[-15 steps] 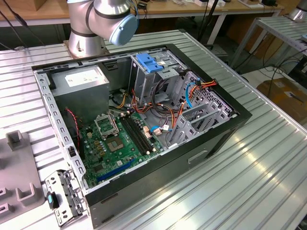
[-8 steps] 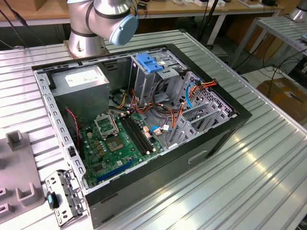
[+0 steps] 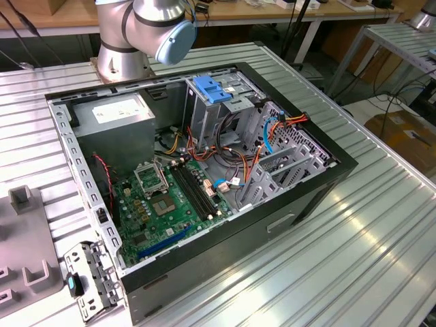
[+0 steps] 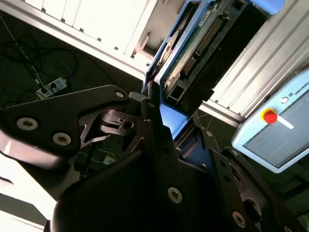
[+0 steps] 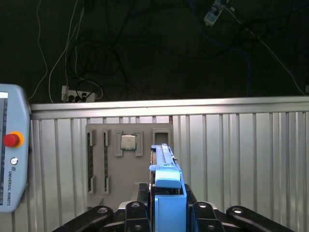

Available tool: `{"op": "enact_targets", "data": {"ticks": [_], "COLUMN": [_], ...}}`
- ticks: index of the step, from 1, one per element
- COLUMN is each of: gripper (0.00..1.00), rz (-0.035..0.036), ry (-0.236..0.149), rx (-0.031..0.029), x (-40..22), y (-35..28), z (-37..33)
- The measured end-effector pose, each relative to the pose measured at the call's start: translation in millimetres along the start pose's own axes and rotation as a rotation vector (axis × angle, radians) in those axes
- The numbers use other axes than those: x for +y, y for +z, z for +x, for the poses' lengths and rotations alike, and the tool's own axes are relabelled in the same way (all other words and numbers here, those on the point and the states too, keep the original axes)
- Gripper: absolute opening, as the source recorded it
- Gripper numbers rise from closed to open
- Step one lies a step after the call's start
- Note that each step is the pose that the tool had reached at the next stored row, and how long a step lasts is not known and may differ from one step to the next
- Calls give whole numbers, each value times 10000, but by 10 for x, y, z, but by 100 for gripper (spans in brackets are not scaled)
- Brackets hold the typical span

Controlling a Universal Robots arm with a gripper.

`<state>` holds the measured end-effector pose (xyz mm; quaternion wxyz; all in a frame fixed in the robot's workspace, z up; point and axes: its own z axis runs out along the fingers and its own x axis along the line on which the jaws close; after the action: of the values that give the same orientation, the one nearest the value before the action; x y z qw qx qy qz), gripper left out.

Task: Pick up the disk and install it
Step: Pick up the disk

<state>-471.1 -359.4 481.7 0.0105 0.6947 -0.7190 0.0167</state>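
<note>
The disk is a grey drive in bright blue carrier rails, seen edge-on in the first wrist view, held above the ribbed table. My gripper is shut on it, with a black finger on each side of the blue rail. In the second wrist view the disk shows its green circuit board and connector end, and its blue rail sits between the black fingers of the gripper. The open computer case lies on the table in the exterior view, with a metal drive cage at its right side.
A tall cage with a blue latch stands at the back of the case, beside orange and blue cables. The arm's base rises behind the case. A grey parts tray with a processor lies below the disk. A teach pendant rests nearby.
</note>
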Motion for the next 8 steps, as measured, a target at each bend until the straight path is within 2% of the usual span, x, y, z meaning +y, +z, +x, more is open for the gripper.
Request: {"op": "enact_targets", "data": {"ticks": [8], "gripper": [36], "rz": [-1], "ry": [0], "rx": [0], "x": [-1], "y": [-126], "z": [3]}}
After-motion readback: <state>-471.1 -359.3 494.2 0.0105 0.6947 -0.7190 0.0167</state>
